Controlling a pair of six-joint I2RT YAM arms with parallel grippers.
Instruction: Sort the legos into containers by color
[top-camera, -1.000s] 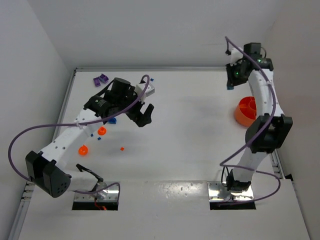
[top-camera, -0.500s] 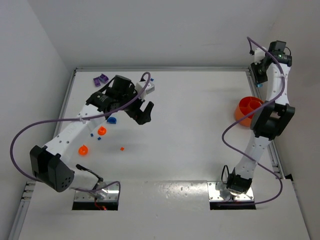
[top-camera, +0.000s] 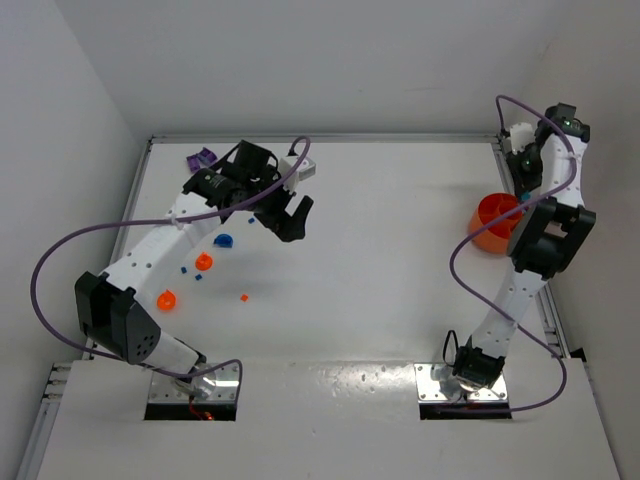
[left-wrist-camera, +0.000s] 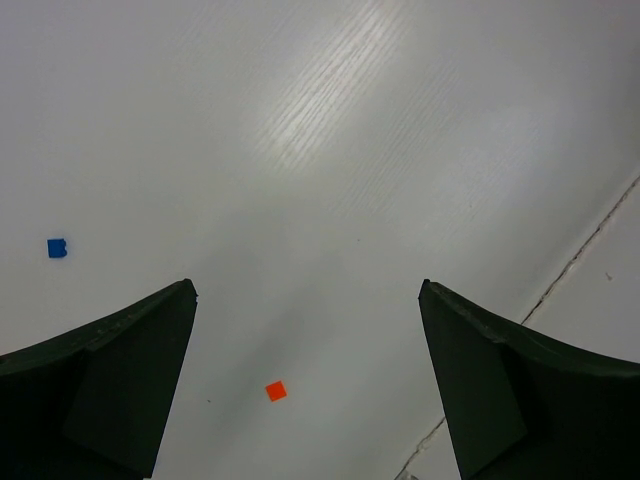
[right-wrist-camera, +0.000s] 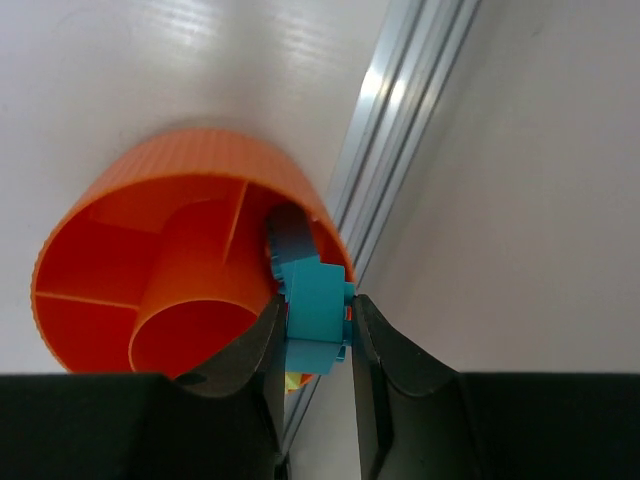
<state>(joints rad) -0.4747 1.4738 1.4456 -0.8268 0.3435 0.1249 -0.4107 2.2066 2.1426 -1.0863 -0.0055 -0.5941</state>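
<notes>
Right gripper swung over orange bowl beside rail, clutching teal lego.

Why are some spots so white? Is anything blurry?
Left wrist view: a glare streak washes out the table; the orange lego is sharp. Right wrist view: the rail glints, yet the bowl and the teal lego in the right pincer look crisp. Top view: even light, faint shadows, no blur.
</notes>
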